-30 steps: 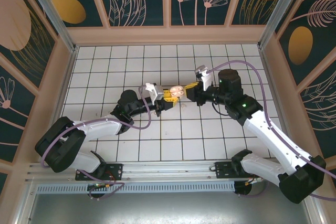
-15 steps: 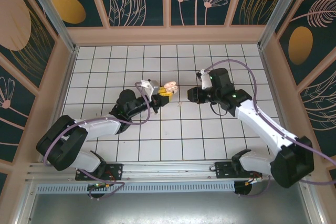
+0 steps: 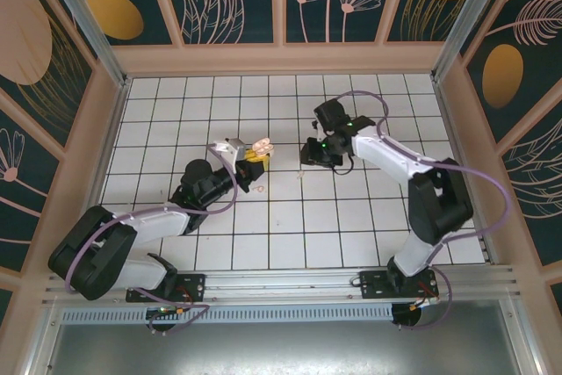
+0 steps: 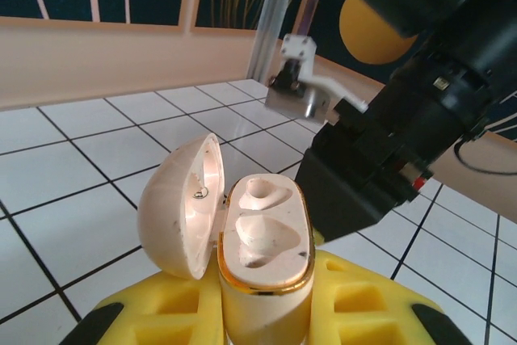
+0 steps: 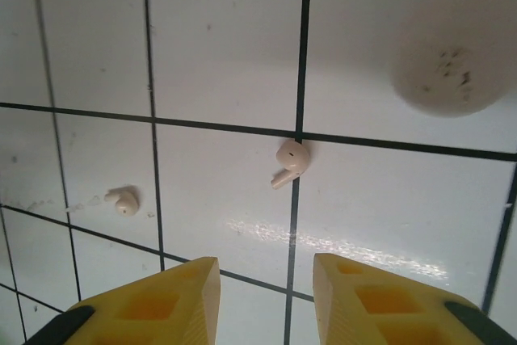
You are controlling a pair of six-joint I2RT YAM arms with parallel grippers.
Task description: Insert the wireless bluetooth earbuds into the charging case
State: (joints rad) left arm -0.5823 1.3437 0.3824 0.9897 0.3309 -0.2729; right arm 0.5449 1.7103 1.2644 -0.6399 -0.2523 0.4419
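White tiles with dark seams cover the tabletop (image 3: 176,103). Near its middle, slightly toward the left edge, the left gripper (image 4: 262,317) is clamped on the case (image 4: 262,256), which stands upright with its lid swung open and both wells empty. The right gripper (image 5: 266,280) hangs over the middle, fingers parted and holding nothing. Beneath it one earbud (image 5: 291,161) lies on a seam, and the other earbud (image 5: 123,199) lies apart from it.

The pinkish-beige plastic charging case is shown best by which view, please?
Left wrist: the charging case sits close, lid open, both recesses empty. Top external gives a small speck at the left gripper.
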